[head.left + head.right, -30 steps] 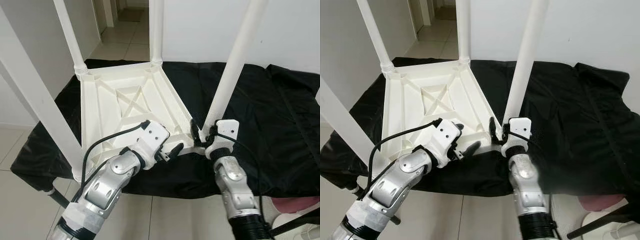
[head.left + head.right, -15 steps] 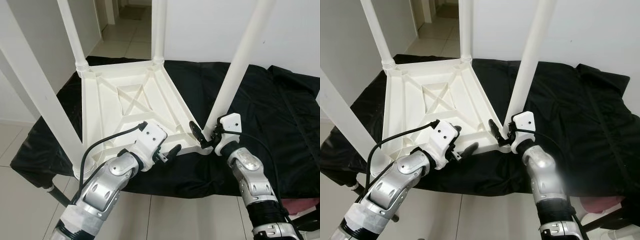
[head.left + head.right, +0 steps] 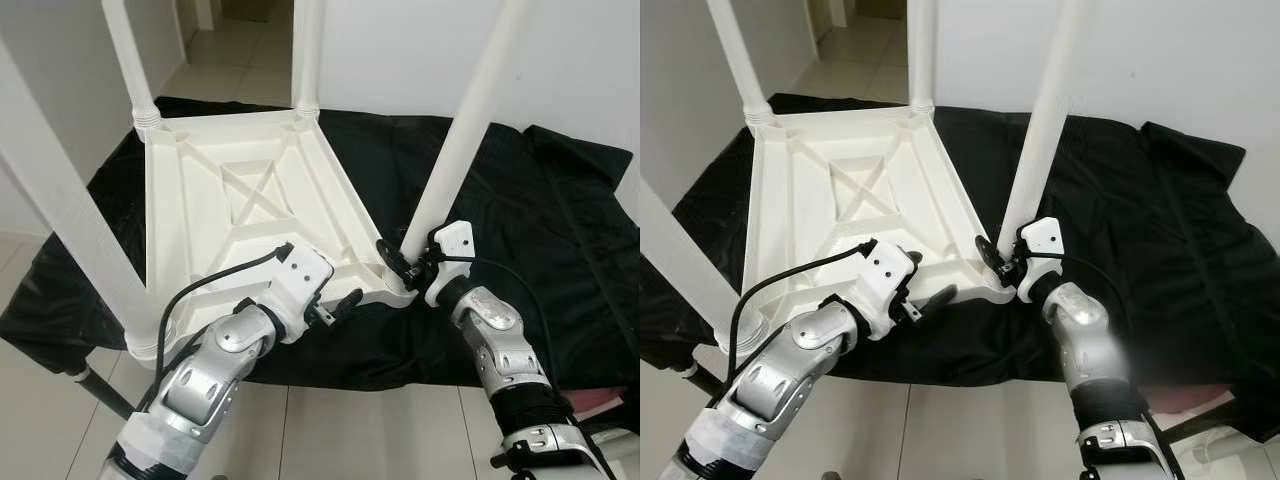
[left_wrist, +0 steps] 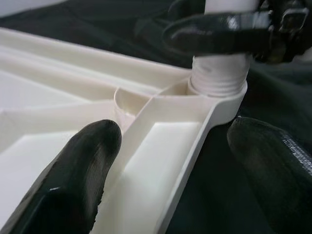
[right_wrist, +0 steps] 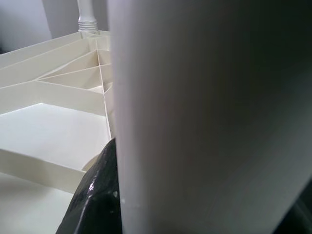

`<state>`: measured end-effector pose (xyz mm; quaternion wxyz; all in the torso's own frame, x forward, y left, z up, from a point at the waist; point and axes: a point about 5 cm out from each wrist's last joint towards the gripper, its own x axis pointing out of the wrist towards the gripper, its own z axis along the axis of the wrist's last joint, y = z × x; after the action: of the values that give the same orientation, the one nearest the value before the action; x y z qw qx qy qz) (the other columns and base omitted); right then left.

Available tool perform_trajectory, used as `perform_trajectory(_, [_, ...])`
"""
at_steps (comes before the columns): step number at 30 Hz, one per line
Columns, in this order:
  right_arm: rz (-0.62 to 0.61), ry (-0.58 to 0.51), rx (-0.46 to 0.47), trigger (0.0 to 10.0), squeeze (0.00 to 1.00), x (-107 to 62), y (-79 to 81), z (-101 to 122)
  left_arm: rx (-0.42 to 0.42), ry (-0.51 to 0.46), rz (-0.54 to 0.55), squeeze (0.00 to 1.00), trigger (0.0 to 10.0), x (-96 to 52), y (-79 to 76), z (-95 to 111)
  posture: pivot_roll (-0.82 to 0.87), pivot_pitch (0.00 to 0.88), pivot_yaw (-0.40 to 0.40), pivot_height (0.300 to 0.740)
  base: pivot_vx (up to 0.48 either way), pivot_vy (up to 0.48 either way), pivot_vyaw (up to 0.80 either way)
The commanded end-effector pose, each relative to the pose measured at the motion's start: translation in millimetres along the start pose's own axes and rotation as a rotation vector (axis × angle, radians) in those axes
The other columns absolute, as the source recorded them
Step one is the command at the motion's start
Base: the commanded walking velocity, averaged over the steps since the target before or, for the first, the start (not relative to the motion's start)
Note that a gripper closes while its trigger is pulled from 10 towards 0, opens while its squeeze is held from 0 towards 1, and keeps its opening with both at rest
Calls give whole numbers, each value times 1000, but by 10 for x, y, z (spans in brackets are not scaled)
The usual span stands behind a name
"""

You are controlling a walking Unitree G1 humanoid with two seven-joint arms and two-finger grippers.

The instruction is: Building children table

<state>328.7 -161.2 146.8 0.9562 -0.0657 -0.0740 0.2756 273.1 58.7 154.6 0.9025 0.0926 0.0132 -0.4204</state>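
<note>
At near corner, right gripper [image 3: 400,268] jaws clamp table leg [image 3: 462,135]; left gripper [image 3: 338,305] jaws open astride table rim [image 4: 195,161].

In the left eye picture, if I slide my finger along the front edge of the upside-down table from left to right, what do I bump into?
Near-left table leg → left gripper straddling the table's front rim → right gripper around the base of the near-right table leg → black cloth.

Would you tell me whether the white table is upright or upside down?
Upside down: the table lies top-down on the black cloth, ribbed underside showing, legs pointing up.
</note>
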Motion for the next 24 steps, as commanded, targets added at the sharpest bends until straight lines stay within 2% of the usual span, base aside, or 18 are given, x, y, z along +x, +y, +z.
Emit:
perform_trajectory(1, [46, 60, 16, 0, 0, -18, 74, -136, -17, 10, -64, 0, 10000, -24, -35, -19, 20, 71, -59, 740, 0, 0, 0])
perform_trajectory(2, [36, 58, 22, 0, 0, -26, 62, -136, -16, 13, -67, 0, 10000, -29, -45, -26, 19, 70, -59, 740, 0, 0, 0])
perform_trajectory(3, [5, 57, 32, 10000, 0, -33, 39, -133, -9, 15, -66, 0, 10000, -25, -61, -34, 17, 68, -56, 740, 0, 0, 0])
perform_trajectory(4, [-71, 38, 55, 10000, 0, -39, -8, -104, -6, 18, -70, 0, 10000, -14, -92, -41, 18, 68, -55, 740, 0, 0, 0])
perform_trajectory(6, [-93, 34, 66, 10000, 0, -39, -19, -95, -9, 16, -73, 0, 10000, -11, -99, -41, 18, 68, -55, 740, 0, 0, 0])
perform_trajectory(9, [-169, 30, 66, 10000, 0, -29, -3, -70, -18, 25, -19, 0, 10000, 19, -53, -64, 15, 70, -53, 740, 0, 0, 0])
perform_trajectory(11, [-169, 30, 66, 10000, 0, -29, -3, -70, -18, 25, -19, 0, 10000, 19, -53, -64, 15, 70, -53, 740, 0, 0, 0])
perform_trajectory(14, [-300, 31, 63, 10000, 0, -40, 57, -67, -19, 24, 18, 0, 10000, 13, -30, -68, 13, 79, -50, 740, 0, 0, 0])
perform_trajectory(19, [-366, 28, 98, 10000, 0, -45, 101, -85, 9, 11, 14, 0, 10000, 6, -40, -53, 9, 79, -49, 740, 0, 0, 0])
perform_trajectory(24, [-580, 72, 126, 10000, 0, -81, 252, -155, 32, 4, 19, 0, 10000, 27, -29, -38, 0, 76, -59, 740, 0, 0, 0])
